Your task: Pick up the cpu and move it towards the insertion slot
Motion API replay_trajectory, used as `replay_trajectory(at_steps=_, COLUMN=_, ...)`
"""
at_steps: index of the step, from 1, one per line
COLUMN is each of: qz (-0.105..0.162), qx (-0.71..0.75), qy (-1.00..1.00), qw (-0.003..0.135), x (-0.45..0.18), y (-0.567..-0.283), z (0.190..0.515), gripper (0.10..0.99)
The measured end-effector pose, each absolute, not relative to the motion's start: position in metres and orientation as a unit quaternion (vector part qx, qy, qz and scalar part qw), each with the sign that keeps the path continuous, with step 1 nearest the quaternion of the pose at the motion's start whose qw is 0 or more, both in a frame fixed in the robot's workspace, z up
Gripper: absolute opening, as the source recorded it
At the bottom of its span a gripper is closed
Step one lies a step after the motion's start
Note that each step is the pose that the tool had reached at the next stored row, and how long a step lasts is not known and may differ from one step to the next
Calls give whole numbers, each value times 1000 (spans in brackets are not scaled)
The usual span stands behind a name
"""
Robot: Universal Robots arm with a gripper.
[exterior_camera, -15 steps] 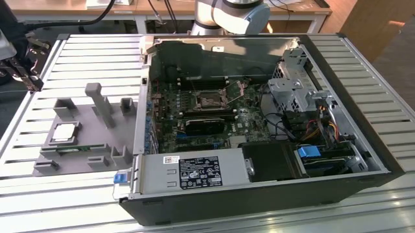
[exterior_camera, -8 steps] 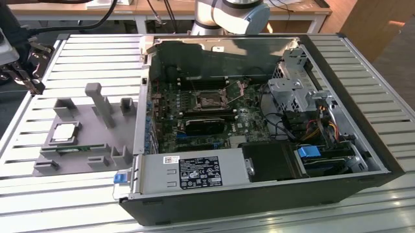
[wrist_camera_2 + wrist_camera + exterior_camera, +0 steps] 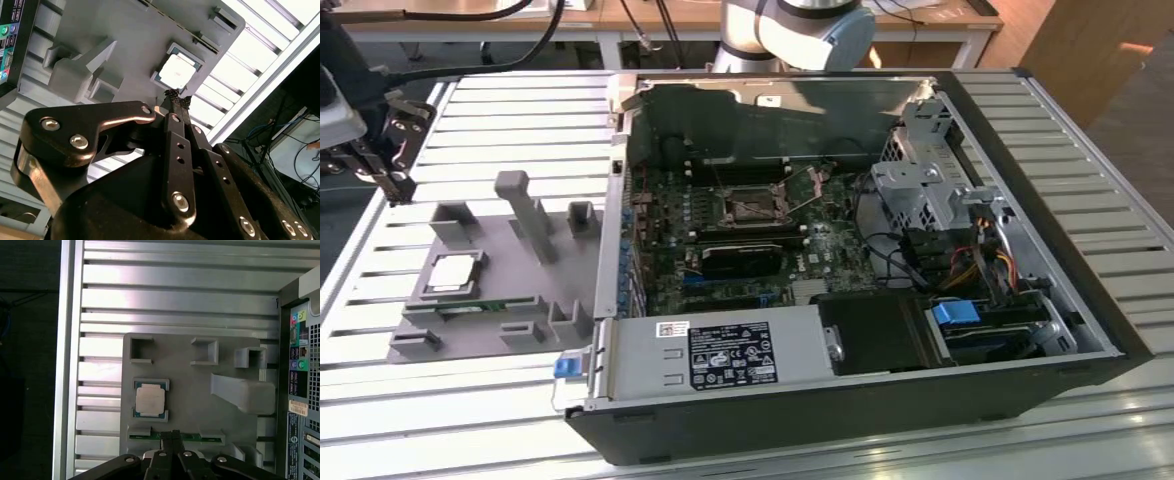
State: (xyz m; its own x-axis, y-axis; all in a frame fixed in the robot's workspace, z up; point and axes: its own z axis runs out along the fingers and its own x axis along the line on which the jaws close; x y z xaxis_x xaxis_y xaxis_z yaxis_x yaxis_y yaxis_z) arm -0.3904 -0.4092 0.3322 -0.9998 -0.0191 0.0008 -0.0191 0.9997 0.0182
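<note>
The cpu [image 3: 454,272] lies flat in a pocket of the grey holder plate [image 3: 494,250], at the exterior view's left; its silvery top shows in both wrist views [image 3: 177,70] [image 3: 150,400]. My gripper [image 3: 395,188] hangs above the slatted table, beyond the plate's far corner and apart from the cpu. In both wrist views its fingers [image 3: 172,130] are pressed together with nothing between them, the tips [image 3: 172,435] pointing near the cpu's pocket. The insertion slot [image 3: 750,205] sits on the motherboard inside the open computer case, silver-framed with a dark centre.
The open computer case [image 3: 854,270] takes up the middle and right of the table. Grey posts [image 3: 523,205] stand up from the holder plate. A thin green circuit strip [image 3: 474,307] lies in the plate beside the cpu. A black heatsink block [image 3: 736,262] sits near the slot.
</note>
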Motion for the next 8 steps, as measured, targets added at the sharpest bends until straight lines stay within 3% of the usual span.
replay_trajectory(at_steps=8, qz=-9, qx=10, qy=-1000, qw=0, x=-392, y=-409, z=321, gripper=102)
